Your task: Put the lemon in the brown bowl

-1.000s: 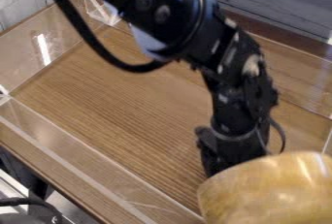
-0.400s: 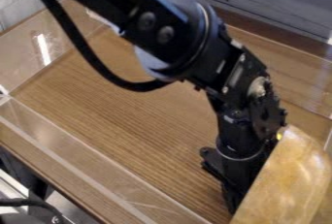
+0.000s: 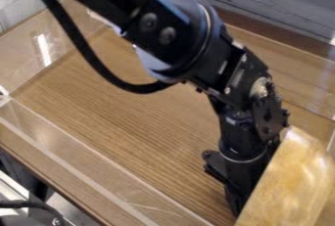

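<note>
At five o'clock the end effector (image 3: 238, 193) is clenched beside the brown bowl (image 3: 291, 183); whether it grips the lemon cannot be told, the fruit being hidden. The bowl looks tilted, so pushing its rim could tip it.

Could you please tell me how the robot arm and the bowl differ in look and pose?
The arm is black and grey, while the bowl is light brown. The arm is jointed and reaches down from the top, whereas the bowl is smooth and leans at the lower right.
</note>
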You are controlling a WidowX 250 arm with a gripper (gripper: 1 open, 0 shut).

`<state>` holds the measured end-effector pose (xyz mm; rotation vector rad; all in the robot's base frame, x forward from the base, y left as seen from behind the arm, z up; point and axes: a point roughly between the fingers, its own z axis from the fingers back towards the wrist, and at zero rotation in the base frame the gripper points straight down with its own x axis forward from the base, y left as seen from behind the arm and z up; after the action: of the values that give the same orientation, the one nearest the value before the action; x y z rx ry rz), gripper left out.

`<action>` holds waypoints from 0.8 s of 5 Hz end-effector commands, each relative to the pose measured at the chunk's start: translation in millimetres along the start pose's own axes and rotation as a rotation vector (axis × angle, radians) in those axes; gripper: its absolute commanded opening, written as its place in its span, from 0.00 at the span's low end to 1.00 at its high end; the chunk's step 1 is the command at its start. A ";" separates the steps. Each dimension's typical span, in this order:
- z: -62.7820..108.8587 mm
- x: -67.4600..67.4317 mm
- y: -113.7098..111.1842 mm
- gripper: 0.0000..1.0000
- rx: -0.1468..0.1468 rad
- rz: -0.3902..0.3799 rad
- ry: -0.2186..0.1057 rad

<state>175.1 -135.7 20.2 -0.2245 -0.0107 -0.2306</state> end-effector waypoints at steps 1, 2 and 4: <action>-1.4 -6.8 -1.8 0.00 -0.003 -0.014 0.018; 3.8 -6.5 -0.8 0.00 -0.003 -0.014 0.021; 14.1 -1.7 1.9 0.00 0.000 -0.010 0.024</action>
<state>171.6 -130.1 27.6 -0.2155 0.0299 -0.2393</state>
